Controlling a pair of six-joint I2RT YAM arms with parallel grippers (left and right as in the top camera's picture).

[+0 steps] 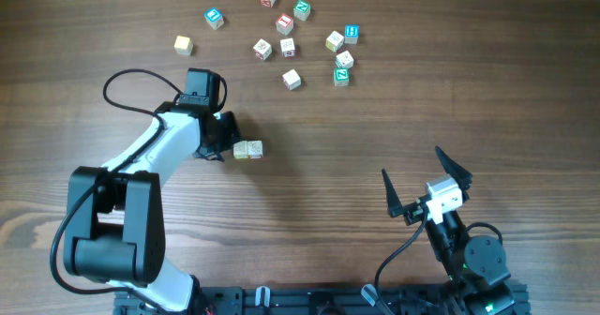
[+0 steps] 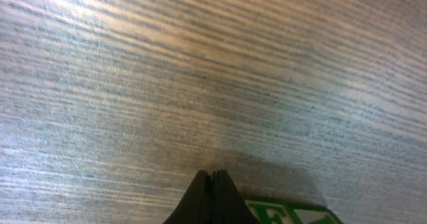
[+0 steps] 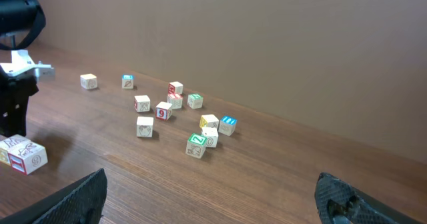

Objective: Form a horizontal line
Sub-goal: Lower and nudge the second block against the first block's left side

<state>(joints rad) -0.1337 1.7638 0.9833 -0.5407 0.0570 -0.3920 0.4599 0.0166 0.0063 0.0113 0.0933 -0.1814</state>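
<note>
Horizontal line: we see short row of two pale cubes, touching side to side, mid-table, left of centre. Left gripper just beside row's left end; we cannot tell if touching. Its fingers pressed fully together, gripping nothing; green-lettered cube face right beside tips. Right gripper well apart at lower right, jaws spread wide, empty. Loose letter cubes scattered toward far edge of wooden table.
</note>
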